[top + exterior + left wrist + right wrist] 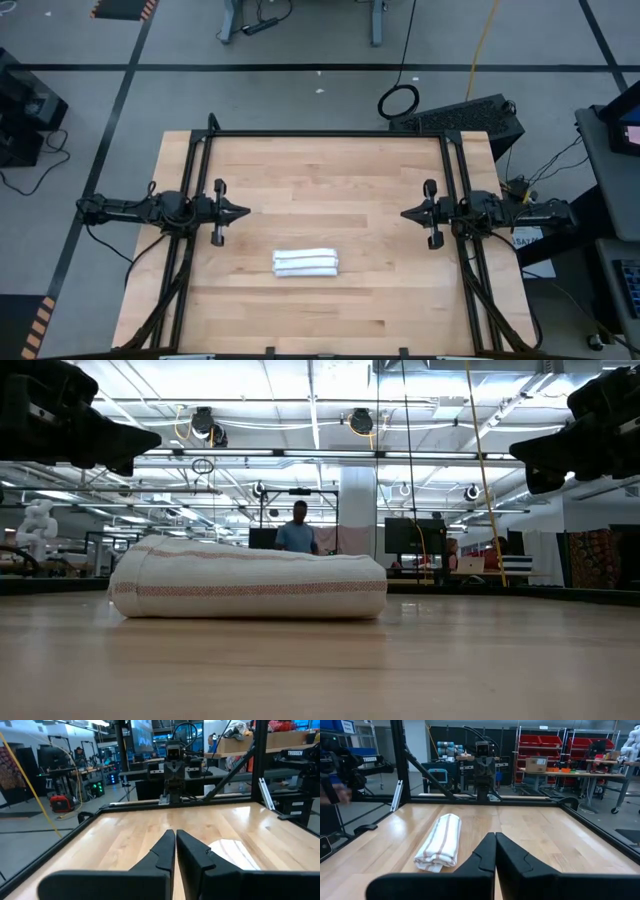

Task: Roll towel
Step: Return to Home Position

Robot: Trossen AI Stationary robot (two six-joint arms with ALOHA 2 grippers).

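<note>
The towel (306,263), white with narrow dark stripes, lies rolled into a short log on the wooden table, a little toward the near edge from the middle. It also shows in the low view (248,580) and the right wrist view (440,842); in the left wrist view only a white part (232,854) shows past the fingers. My left gripper (246,212) is shut and empty at the table's left side, above the table. My right gripper (404,213) is shut and empty at the right side, facing it. Both stand farther from the near edge than the towel.
The black frame (330,134) runs along the table's far edge and down both sides. Bare wood lies between the two grippers and around the towel. A person (297,532) stands in the room far behind the table.
</note>
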